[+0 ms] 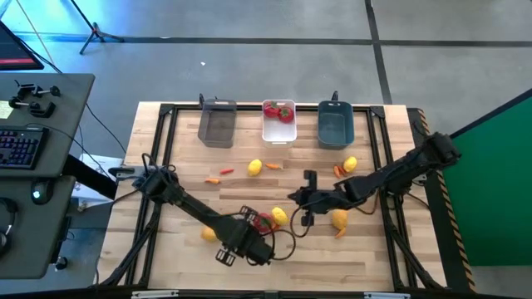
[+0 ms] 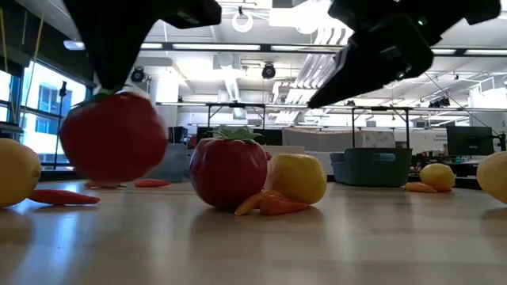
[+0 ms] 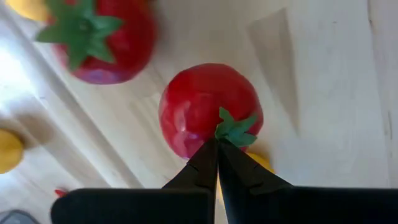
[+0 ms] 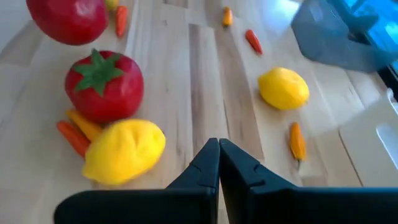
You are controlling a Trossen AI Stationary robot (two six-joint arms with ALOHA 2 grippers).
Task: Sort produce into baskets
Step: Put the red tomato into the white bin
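My left gripper (image 3: pixel 217 149) points straight down, shut on a red tomato (image 3: pixel 208 109) that hangs over the near middle of the table (image 2: pixel 111 134). A second tomato (image 4: pixel 104 84) rests on the wood beside a lemon (image 4: pixel 124 149) and small carrots (image 4: pixel 78 130). My right gripper (image 4: pixel 219 146) is shut with nothing in it. It slants down above the table's middle (image 1: pixel 295 198), just right of that group. At the far edge stand the grey basket (image 1: pixel 218 124), the white basket (image 1: pixel 278 133) holding tomatoes, and the teal basket (image 1: pixel 336 124). My left gripper pinches the tomato's green leafy top (image 3: pixel 235 130) between its two fingertips (image 3: pixel 205 158). It comes from above, pointing down. The tomato hangs below the fingers, lifted clear of the table.
More lemons lie about the table (image 1: pixel 255 168) (image 1: pixel 350 164) (image 1: pixel 339 219) (image 1: pixel 208 234), with loose carrot pieces (image 1: pixel 218 177) (image 1: pixel 339 170). Bare wood lies along the near edge (image 1: pixel 332 266). A desk with a keyboard (image 1: pixel 21 145) stands off the table's left.
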